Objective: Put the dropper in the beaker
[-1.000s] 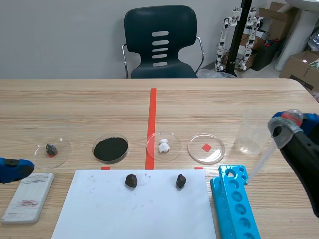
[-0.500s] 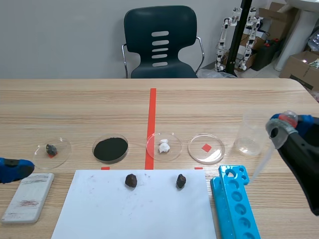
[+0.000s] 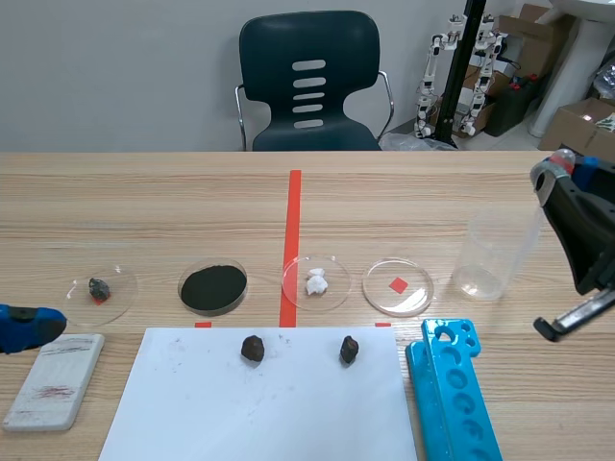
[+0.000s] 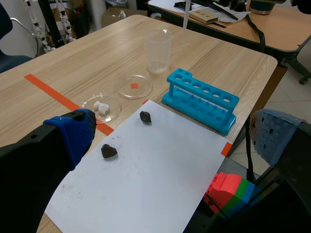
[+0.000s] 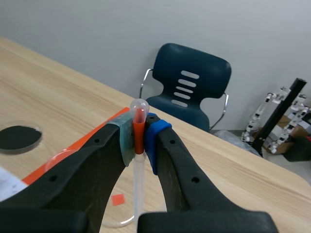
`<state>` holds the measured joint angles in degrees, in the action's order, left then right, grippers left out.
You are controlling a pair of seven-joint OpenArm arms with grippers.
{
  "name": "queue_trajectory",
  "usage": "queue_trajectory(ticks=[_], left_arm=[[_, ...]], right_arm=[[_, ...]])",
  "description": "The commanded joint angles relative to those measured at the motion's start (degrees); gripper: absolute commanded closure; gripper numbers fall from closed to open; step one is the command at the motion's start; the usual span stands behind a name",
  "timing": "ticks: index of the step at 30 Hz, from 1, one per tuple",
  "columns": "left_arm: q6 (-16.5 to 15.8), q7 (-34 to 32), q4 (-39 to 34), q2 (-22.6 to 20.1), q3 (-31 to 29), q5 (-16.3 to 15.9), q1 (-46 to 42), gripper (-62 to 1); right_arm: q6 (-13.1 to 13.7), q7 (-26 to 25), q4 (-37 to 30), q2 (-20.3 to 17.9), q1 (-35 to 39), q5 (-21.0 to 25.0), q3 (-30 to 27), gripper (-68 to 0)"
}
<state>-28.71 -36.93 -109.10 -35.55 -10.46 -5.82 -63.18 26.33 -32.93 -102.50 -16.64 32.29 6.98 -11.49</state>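
Observation:
The dropper [image 5: 138, 127], a clear tube with a red bulb, stands nearly upright, pinched between the pads of my right gripper [image 5: 140, 133]. In the scene view that gripper [image 3: 565, 171] is raised at the table's right edge, just right of and above the clear beaker [image 3: 491, 255], with the dropper's bulb [image 3: 562, 157] at its top. From the left wrist, the dropper's stem [image 4: 185, 14] hangs to the right of the beaker [image 4: 159, 50]. My left gripper [image 4: 172, 141] is open and holds nothing; it stays at the table's left edge [image 3: 27, 325].
A blue tube rack [image 3: 452, 394] lies in front of the beaker. Several petri dishes [image 3: 398, 286] line the middle, one holding black powder [image 3: 213, 286]. Two dark lumps [image 3: 253, 348] rest on white paper [image 3: 259, 399]. A white block [image 3: 56, 378] lies at the left.
My right gripper has swung back with the dropper, moving its tip away from the rack and bringing the tube upright near the beaker. The left arm has not moved.

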Motion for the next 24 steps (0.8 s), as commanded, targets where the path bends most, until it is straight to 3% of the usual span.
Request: queue_trajectory(ticks=[1, 7, 15, 24], left_arm=[[-0.15, -0.92, -0.44, 0.44, 0.22, -0.55, -0.44, -62.3], [-0.15, -0.92, -0.44, 0.44, 0.22, -0.55, -0.44, -62.3], [-0.15, -0.92, -0.44, 0.44, 0.22, -0.55, -0.44, -62.3], [-0.15, -0.92, -0.44, 0.44, 0.22, -0.55, -0.44, -62.3]], right_arm=[[-0.76, -0.68, 0.31, -0.02, -2.25, 1.05, 0.17, -1.1], [-2.05, -0.61, 4.98, -0.07, -10.14, 1.27, 0.79, -1.1], [-7.41, -0.59, 11.67, -0.35, -18.80, 1.27, 6.36, -1.1], [-10.51, -0.59, 22.16, -0.31, -24.83, 1.25, 12.17, -1.1]])
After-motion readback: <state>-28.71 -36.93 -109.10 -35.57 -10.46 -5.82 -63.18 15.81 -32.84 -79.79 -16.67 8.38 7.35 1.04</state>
